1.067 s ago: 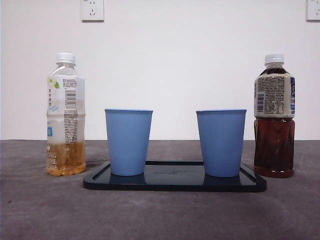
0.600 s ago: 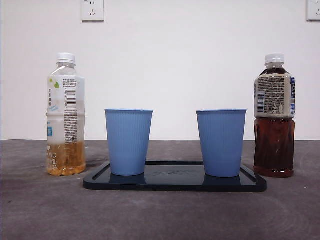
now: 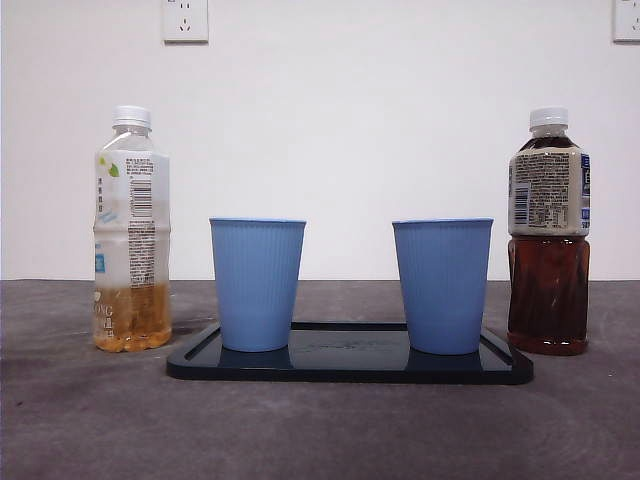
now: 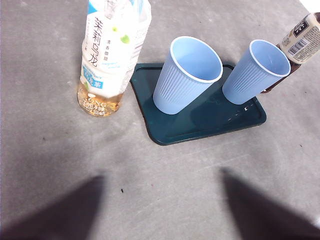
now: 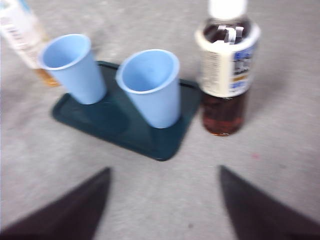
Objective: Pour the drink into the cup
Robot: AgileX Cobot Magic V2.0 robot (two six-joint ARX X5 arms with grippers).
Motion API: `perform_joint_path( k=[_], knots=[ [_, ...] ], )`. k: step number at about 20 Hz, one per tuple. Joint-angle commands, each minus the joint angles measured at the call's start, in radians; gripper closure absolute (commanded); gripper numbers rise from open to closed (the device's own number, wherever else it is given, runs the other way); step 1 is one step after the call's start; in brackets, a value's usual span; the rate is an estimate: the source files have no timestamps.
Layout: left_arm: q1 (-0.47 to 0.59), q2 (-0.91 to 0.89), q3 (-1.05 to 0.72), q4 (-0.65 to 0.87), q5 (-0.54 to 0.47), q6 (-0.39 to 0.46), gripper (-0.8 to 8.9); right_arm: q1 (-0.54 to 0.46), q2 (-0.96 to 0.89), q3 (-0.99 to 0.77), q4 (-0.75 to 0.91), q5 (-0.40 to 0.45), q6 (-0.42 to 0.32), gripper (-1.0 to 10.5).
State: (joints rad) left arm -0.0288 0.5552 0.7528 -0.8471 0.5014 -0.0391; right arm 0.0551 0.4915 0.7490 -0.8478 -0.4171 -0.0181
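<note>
Two empty blue cups stand on a dark tray (image 3: 350,365): the left cup (image 3: 257,285) and the right cup (image 3: 442,285). A capped bottle of pale tea (image 3: 132,240), about a quarter full, stands left of the tray. On the right is a capped bottle of dark tea (image 3: 548,240), nearly full. My left gripper (image 4: 161,175) hovers open above the table, short of the pale bottle (image 4: 112,55) and the left cup (image 4: 185,77). My right gripper (image 5: 165,170) is open too, short of the dark bottle (image 5: 227,75) and the right cup (image 5: 152,90). Neither arm shows in the front view.
The grey table (image 3: 320,430) runs back to a white wall with two power sockets, one (image 3: 185,18) at the top left. The right wrist view is blurred.
</note>
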Motion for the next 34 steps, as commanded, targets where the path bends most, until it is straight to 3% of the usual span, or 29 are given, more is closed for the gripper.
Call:
perform_joint_path(
  k=[1, 7, 12, 17, 24, 34],
  knots=[
    [-0.002, 0.005, 0.021, 0.007, 0.008, 0.008, 3.13, 0.002, 0.004, 0.013, 0.009, 0.003, 0.013, 5.4],
    [-0.002, 0.005, 0.021, 0.008, 0.008, 0.005, 3.13, 0.012, 0.017, -0.029, 0.075, -0.002, 0.123, 5.4],
    [-0.002, 0.005, 0.021, 0.009, 0.008, 0.004, 3.13, 0.067, 0.017, -0.204, 0.361, 0.01, 0.314, 5.4],
    [-0.002, 0.005, 0.021, 0.01, 0.008, 0.004, 3.13, 0.169, 0.061, -0.386, 0.653, 0.192, 0.409, 5.4],
    [-0.002, 0.005, 0.021, 0.01, 0.008, 0.005, 3.13, 0.25, 0.251, -0.512, 1.029, 0.378, 0.388, 5.4],
    [-0.002, 0.005, 0.021, 0.008, 0.008, 0.004, 3.14, 0.249, 0.642, -0.513, 1.464, 0.422, 0.292, 5.4]
  ],
)
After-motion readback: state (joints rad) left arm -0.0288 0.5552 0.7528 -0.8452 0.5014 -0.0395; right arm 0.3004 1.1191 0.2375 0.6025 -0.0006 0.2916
